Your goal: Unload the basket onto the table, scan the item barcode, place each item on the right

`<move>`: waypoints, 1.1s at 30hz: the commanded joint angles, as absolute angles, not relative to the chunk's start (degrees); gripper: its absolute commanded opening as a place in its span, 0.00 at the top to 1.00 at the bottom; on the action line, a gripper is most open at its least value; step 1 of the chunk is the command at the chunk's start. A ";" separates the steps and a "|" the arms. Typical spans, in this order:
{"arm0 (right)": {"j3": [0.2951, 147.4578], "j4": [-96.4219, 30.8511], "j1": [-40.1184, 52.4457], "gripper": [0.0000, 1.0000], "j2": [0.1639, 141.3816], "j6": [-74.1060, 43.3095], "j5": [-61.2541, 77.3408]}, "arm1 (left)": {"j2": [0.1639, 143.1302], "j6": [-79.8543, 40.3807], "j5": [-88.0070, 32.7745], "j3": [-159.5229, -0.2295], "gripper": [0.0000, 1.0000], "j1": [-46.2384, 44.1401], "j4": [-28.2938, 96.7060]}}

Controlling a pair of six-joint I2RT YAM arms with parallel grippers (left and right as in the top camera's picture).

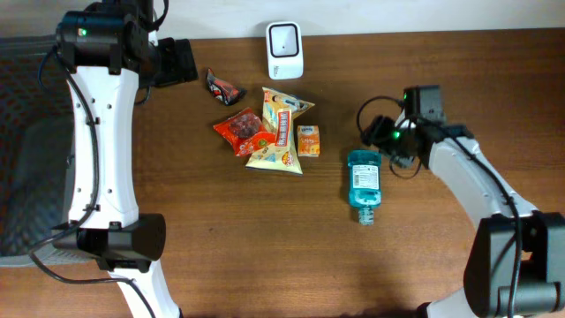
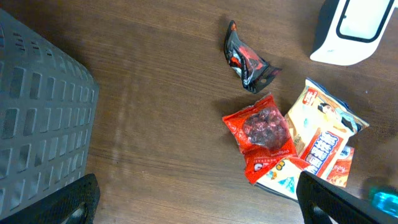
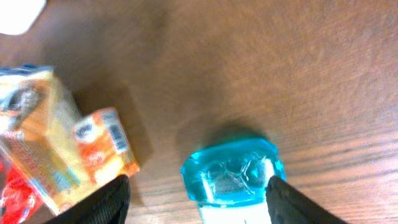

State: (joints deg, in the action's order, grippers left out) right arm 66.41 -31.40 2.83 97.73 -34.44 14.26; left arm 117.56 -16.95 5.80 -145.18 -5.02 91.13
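A blue bottle point(image 1: 363, 181) lies on the wooden table, its base pointing toward the back. My right gripper point(image 1: 378, 141) is at that base, open. In the right wrist view the bottle's blue base point(image 3: 233, 171) sits between the two dark fingers point(image 3: 106, 202): the right finger is close against it and a gap shows on the left. The white scanner point(image 1: 284, 50) stands at the back centre. My left gripper point(image 1: 172, 62) hovers open at the back left with nothing between its fingers point(image 2: 74, 202).
A pile of snacks lies left of the bottle: a small orange box point(image 1: 308, 140) with a barcode showing point(image 3: 115, 134), a yellow bag point(image 1: 281, 132), a red packet point(image 1: 244, 131) and a black-and-red packet point(image 1: 223, 87). A grey crate point(image 2: 37, 124) stands at the far left.
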 commanded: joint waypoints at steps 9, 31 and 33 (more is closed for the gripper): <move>73.30 -57.89 10.33 0.19 98.32 -19.73 6.09 | 117.62 -17.32 5.39 -145.16 0.01 -5.19 91.20; 78.37 -44.66 14.61 0.41 109.12 -24.03 -3.07 | 117.62 -17.30 5.39 -145.16 0.01 -5.19 91.18; 79.26 -44.66 14.61 0.42 109.12 -24.01 -3.09 | 117.62 -17.30 5.39 -145.16 0.01 -5.19 91.20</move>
State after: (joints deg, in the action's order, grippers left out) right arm 76.62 -44.53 14.50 109.71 -23.79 -2.37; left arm 117.56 -16.95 5.80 -145.18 -5.02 91.13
